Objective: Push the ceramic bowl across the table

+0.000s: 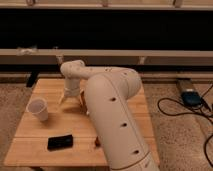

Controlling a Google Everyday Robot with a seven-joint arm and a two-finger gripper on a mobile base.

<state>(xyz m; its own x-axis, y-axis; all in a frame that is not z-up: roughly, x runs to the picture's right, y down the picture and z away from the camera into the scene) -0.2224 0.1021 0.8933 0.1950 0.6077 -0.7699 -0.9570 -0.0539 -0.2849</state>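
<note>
My gripper (70, 100) hangs from the white arm (112, 115) over the far middle of the light-wood table (45, 87), fingers pointing down and spread open, empty. Only a small orange-red sliver of the ceramic bowl (83, 102) shows, just right of the gripper, against the arm's edge. The arm hides the rest of it. I cannot tell whether the gripper touches the bowl.
A small white paper cup (38, 109) stands on the table's left side. A flat black object (60, 142) lies near the front edge. The tip of a slim dark-red object (96, 143) shows beside the arm. Cables and a box (190, 97) lie on the floor at right.
</note>
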